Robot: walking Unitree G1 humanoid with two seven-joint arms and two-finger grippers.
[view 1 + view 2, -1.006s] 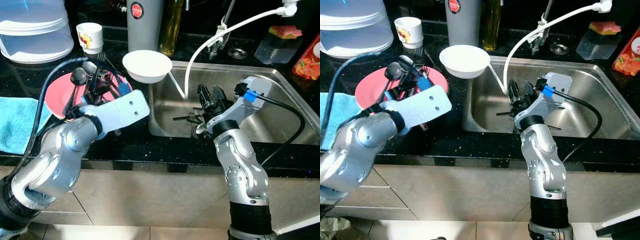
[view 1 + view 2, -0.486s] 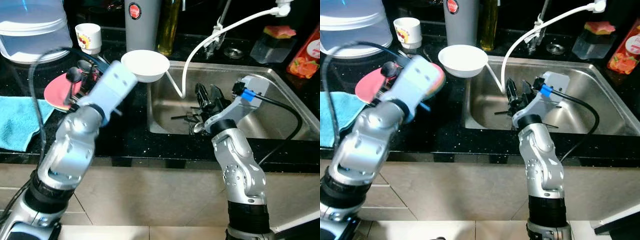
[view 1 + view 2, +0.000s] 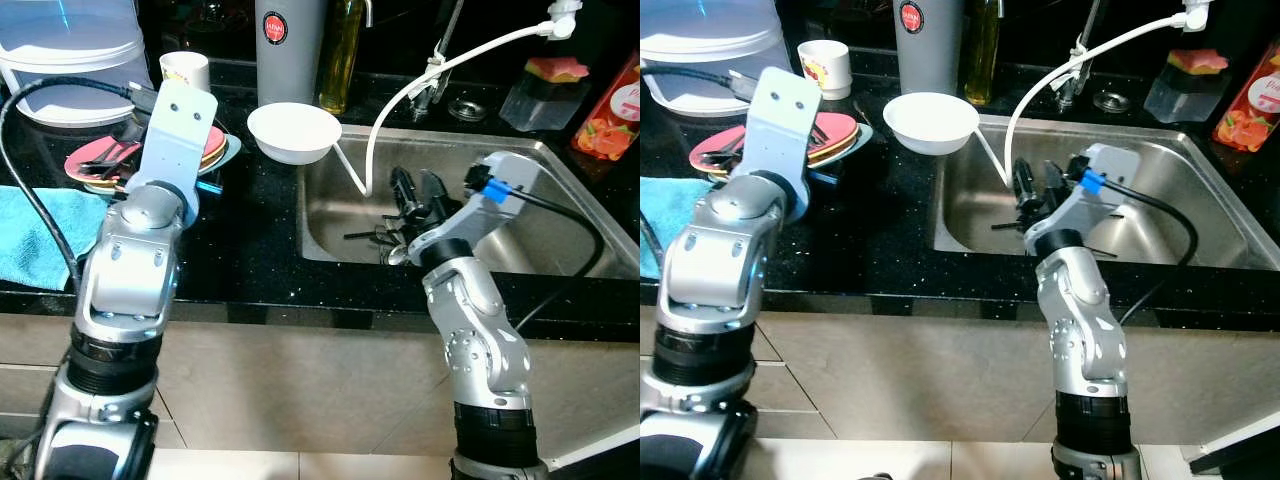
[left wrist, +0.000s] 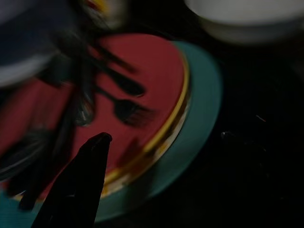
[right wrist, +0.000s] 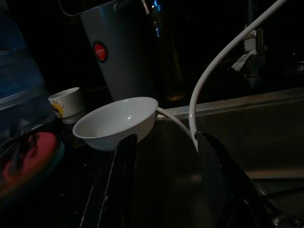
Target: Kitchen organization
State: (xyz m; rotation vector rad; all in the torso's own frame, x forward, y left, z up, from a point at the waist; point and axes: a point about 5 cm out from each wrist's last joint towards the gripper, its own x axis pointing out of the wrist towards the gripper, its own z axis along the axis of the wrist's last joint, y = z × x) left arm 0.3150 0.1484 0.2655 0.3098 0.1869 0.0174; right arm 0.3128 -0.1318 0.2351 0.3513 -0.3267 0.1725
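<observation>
A red plate (image 3: 88, 160) lies on a teal plate (image 4: 204, 95) at the counter's left, with several dark utensils (image 4: 126, 111) lying on the red one. My left gripper (image 3: 175, 125) is raised at the plates' right edge and looks down on them. My right gripper (image 3: 415, 187) is held above the steel sink (image 3: 545, 152), open and holding nothing; its fingers (image 5: 124, 161) stand well apart. More dark utensils (image 3: 366, 237) lie on the sink floor below it.
A white bowl (image 3: 293, 130) sits on the sink's left corner beside a white hose (image 3: 440, 62). Behind stand a cup (image 3: 184, 68), a steel canister (image 3: 290, 40) and an oil bottle (image 3: 340, 50). A blue cloth (image 3: 30, 235) and a lidded clear container (image 3: 70, 45) are at the left.
My left arm has swung up from lying across the plates to standing upright at their right edge, now hiding their middle. The right arm has stayed above the sink.
</observation>
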